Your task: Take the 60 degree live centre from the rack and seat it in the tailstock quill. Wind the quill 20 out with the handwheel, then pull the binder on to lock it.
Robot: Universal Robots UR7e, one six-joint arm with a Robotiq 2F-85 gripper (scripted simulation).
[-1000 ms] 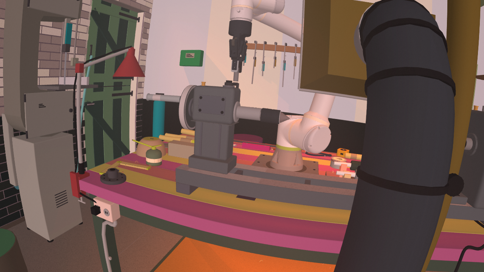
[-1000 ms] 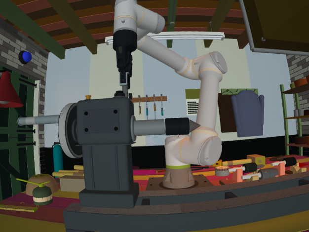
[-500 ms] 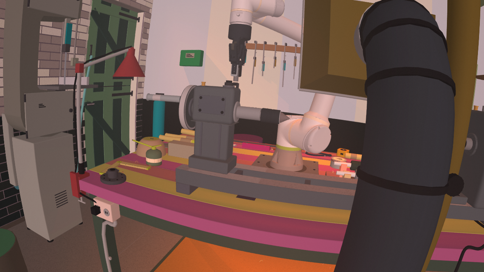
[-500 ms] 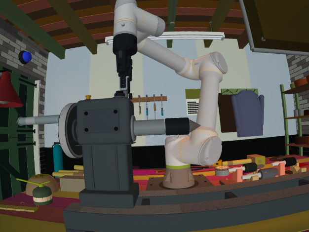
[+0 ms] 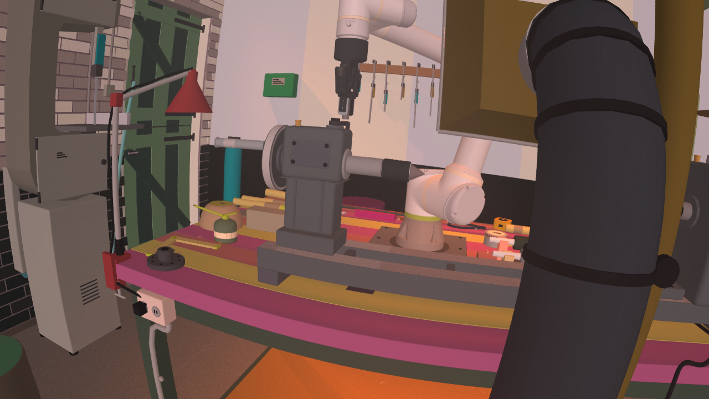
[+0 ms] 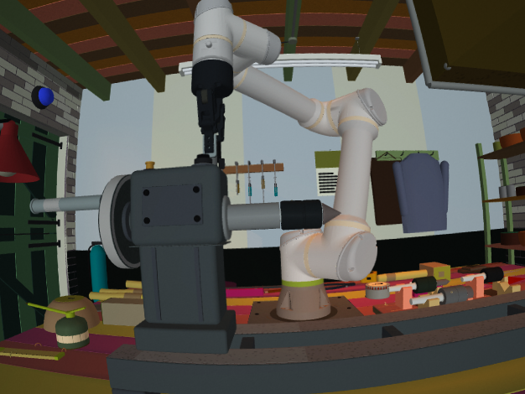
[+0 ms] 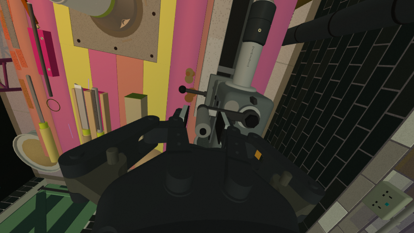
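Observation:
The black live centre [image 5: 399, 169] [image 6: 306, 214] [image 7: 262, 21] sits in the end of the grey quill [image 5: 363, 165] [image 6: 253, 216] [image 7: 247, 62], which sticks out of the tailstock [image 5: 313, 186] [image 6: 180, 250]. The handwheel [image 5: 274, 157] [image 6: 113, 220] is on the tailstock's opposite face. The binder lever [image 7: 220, 111] lies across the top of the tailstock, ending in a pale cylindrical handle [image 7: 202, 123]. My gripper [image 5: 344, 115] [image 6: 213, 156] [image 7: 202, 121] points straight down just above that top, its fingers either side of the handle, and it is open and holds nothing.
A rack with other centres [image 6: 441, 288] stands on the bench to the right of the arm's base [image 5: 419, 233]. An oil can [image 5: 225, 229], a bowl and wooden blocks lie left of the tailstock. A thick black hose [image 5: 595, 208] fills the right foreground of the side camera.

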